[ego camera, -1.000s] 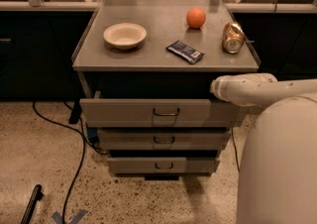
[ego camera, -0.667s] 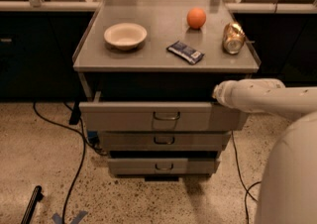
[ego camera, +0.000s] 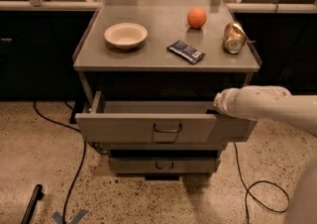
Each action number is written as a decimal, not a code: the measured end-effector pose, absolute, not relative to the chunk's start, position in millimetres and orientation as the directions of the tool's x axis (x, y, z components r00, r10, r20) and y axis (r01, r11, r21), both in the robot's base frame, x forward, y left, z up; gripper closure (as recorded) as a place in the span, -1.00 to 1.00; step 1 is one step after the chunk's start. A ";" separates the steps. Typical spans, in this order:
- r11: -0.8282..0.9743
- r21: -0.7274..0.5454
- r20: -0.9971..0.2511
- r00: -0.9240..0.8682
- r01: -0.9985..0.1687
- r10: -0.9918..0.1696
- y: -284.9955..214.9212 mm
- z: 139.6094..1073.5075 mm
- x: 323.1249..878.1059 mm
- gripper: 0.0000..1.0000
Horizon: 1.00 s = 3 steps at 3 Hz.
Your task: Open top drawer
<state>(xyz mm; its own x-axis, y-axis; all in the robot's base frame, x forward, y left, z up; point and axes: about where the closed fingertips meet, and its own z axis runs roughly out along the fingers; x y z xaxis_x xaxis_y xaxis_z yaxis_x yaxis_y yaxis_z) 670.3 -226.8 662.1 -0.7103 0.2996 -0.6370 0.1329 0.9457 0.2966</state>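
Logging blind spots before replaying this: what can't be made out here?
Camera view:
- Claw, at the top drawer's right rim: mostly hidden by the arm.
- Its floor: partly hidden behind its front.
- Middle drawer: nearly all covered by the open top drawer.
- Packet print: too small.

Juts in from the right edge of the frame as one thick white arm (ego camera: 270,105), held nearly level and pointing left. Ends right of centre in the hand (ego camera: 221,103), seen only as a tan, rounded tip with a little dark at its lower edge. Fills the lower right corner with a pale, curved body shell (ego camera: 304,198).
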 end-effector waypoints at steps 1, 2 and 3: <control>0.920 0.355 -0.565 -0.746 0.167 0.354 -221.1 662.5 617.0 1.00; 0.916 0.369 -0.559 -0.749 0.160 0.356 -214.2 663.3 612.8 1.00; 0.939 0.325 -0.638 -0.707 0.110 0.304 -215.5 686.1 628.3 1.00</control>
<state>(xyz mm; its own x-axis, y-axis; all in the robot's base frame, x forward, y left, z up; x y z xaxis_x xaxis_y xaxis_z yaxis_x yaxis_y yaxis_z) 628.3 -215.5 686.1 -0.7075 0.3035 -0.6382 0.1102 0.9394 0.3246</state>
